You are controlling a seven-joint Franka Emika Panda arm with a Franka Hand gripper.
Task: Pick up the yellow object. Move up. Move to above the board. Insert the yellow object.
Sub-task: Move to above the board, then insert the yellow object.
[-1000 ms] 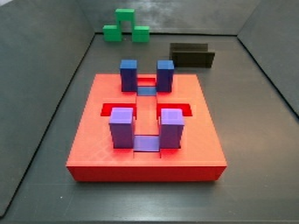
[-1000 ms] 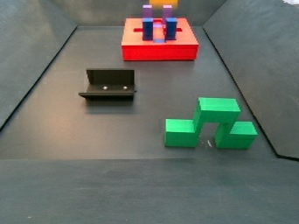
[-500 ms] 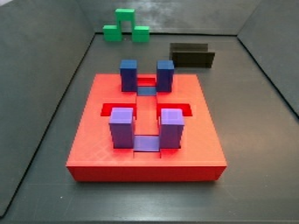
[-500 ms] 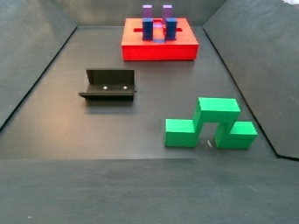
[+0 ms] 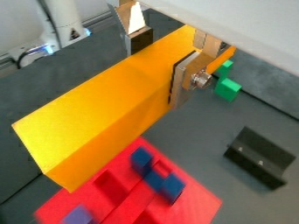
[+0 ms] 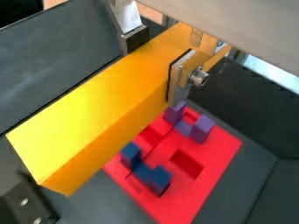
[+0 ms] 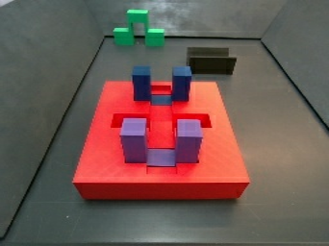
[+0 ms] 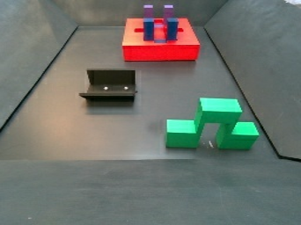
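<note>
Yellow object (image 5: 105, 109) in pincer (image 5: 158, 52), over board (image 5: 111, 197)

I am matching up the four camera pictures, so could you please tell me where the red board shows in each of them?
Wrist view: the board lies below the yellow bar held in the pincer.
Wrist view: board beneath the bar.
Side view: board fills the centre.
Side view: board far back.
Shared landmark: black bracket.
</note>
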